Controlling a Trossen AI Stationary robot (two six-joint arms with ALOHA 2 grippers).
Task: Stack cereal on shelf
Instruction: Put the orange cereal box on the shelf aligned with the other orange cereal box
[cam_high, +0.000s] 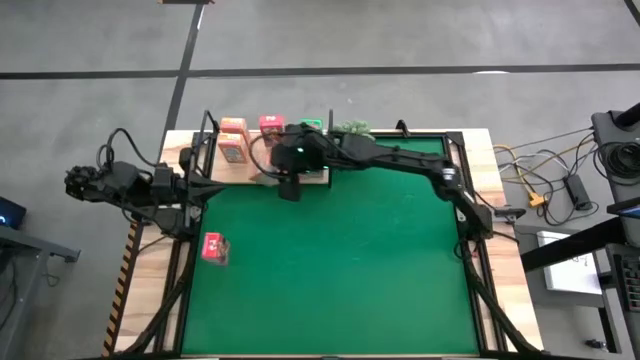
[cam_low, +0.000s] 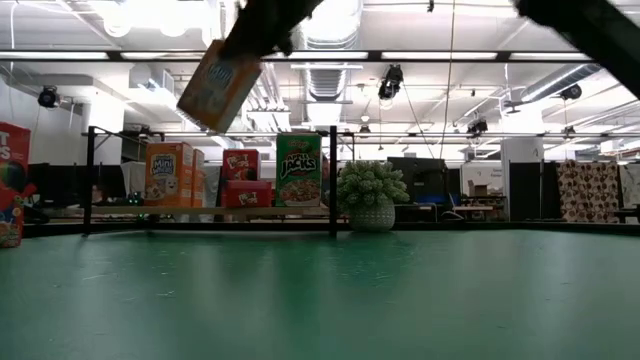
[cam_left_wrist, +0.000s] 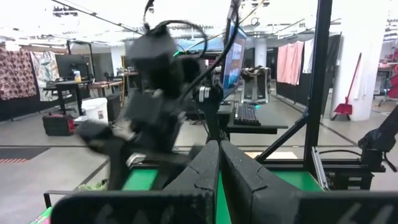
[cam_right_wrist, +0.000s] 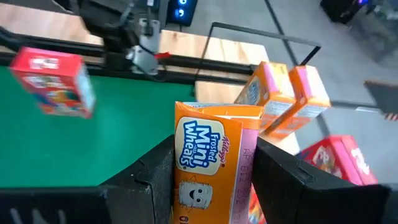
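The right gripper (cam_right_wrist: 214, 180), at upper centre of the overhead frame, pinches an orange printed cardboard cereal box (cam_right_wrist: 208, 158) above the light wood shelf board (cam_high: 262, 172) holding other boxes. A red cereal box (cam_high: 213, 246) stands on the green mat (cam_high: 350, 270) at left. The left gripper (cam_left_wrist: 219, 180), pressed together, waits at far left.

- Two arms, matte black, slim jointed links with bulkier housings at the joints
- Left arm (cam_high: 130, 185): black cables loop loosely off the wrist and elbow
- Right arm (cam_high: 400, 160): small green light glowing on the wrist housing, black cable along the link
- Right pincer (cam_right_wrist: 214, 180): two broad flat black fingers (cam_right_wrist: 149, 180), angular edges
- Left pincer (cam_left_wrist: 219, 180): two dark, wedge-shaped fingers, rounded tips
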